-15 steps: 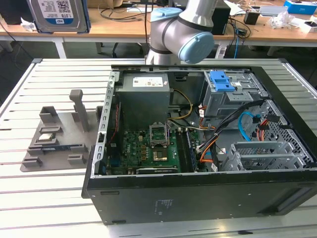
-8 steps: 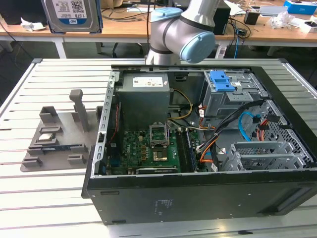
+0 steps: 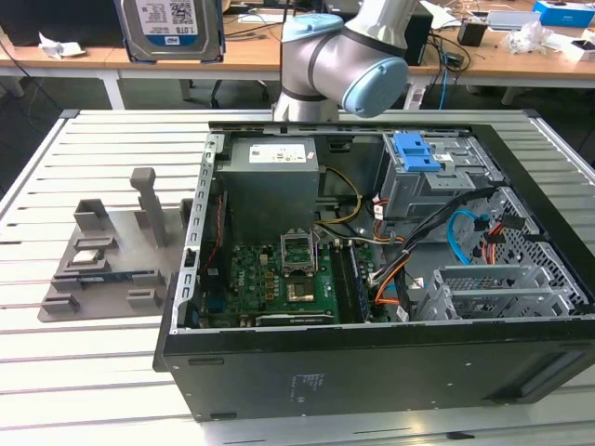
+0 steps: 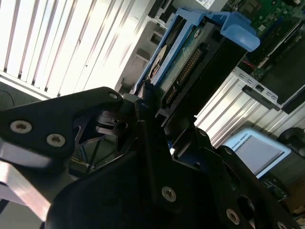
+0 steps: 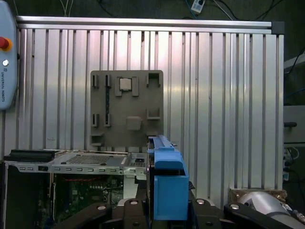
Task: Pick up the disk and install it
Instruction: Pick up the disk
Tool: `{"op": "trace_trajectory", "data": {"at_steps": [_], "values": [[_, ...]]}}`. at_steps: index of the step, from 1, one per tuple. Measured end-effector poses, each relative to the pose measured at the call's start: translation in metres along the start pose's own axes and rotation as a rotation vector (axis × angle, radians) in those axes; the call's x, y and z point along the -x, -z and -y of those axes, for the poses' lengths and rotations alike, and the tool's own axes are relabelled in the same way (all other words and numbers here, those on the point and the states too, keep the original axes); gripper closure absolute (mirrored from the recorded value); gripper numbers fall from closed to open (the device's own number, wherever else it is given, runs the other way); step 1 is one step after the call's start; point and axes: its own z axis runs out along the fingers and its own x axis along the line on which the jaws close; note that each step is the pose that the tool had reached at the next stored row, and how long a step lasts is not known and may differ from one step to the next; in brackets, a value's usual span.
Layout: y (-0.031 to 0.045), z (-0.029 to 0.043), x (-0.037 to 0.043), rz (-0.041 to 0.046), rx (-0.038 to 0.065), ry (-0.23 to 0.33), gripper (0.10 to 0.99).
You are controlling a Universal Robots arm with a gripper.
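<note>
Up at eleven o'clock in the exterior view, high over the slatted table [image 3: 93, 372], we see the disk [image 3: 172, 28] hanging in the air with its label facing us. We call the pick-up done: in the second wrist view the gripper [image 4: 152, 102] is clamped onto the disk's edge, its black fingers [image 4: 152, 157] pinching along the blue rail.

Installing is what's left, as we judge it. The disk is well apart from the open computer case [image 3: 372, 372], whose drive cage [image 3: 437, 186] sits at two o'clock with a blue latch [image 3: 416, 151] on top. Over at nine o'clock lies the grey holder [image 3: 112, 243] with a small square chip [image 3: 86, 258] on it.

For materials, we note flat silver metal, a glossy label, a smooth blue plastic frame, a ribbed aluminium tabletop and matt black jaws.
</note>
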Motion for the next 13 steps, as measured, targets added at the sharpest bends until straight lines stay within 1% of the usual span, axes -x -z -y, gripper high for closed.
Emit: {"op": "trace_trajectory", "data": {"at_steps": [1,6,7,12,13], "values": [[0.0001,0.0047,-0.0001,0.0000,0.000,0.000,0.722],[0.0006,0.0235,-0.0004,0.0000,0.000,0.000,0.722],[0.0007,0.0289,-0.0005,0.0001,0.000,0.000,0.722],[0.0014,0.0505,-0.0009,0.0000,0.000,0.000,0.722],[0.0016,0.0568,-0.0010,0.0001,0.000,0.000,0.722]]}}
